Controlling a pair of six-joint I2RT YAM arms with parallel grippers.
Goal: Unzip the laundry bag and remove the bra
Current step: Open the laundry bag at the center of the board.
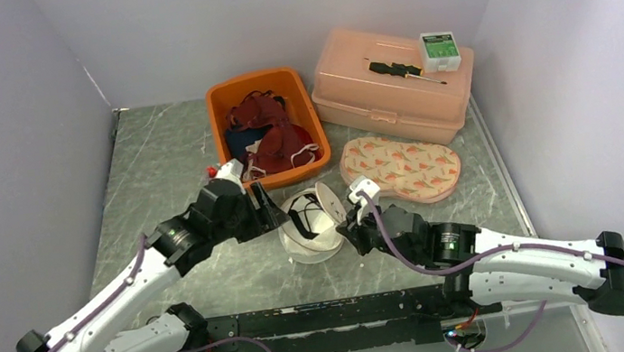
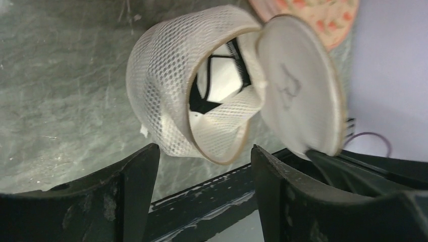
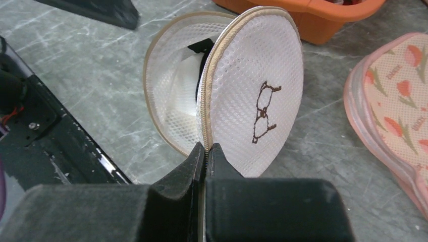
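Right claw (image 3: 206, 149) pinching laundry bag (image 3: 247, 75) lid rim | left claw (image 2: 204, 154) spread, bag ahead

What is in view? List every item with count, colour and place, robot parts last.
laundry bag: 1, white mesh, table centre, lid flap open
bra: 1, white with black trim, inside the bag, partly hidden
tub: 1, orange, behind the bag
garments: count unclear, mostly dark red, in the tub
storage box: 1, pale pink, back right
screwdriver: 1, black and yellow handle, on the box lid
small box: 1, green and white, on the box lid
pouch: 1, cream with red flowers, in front of the storage box
table: 1, grey marbled
left gripper: 1, black, open, left of the bag
right gripper: 1, black, shut on the bag's lid edge
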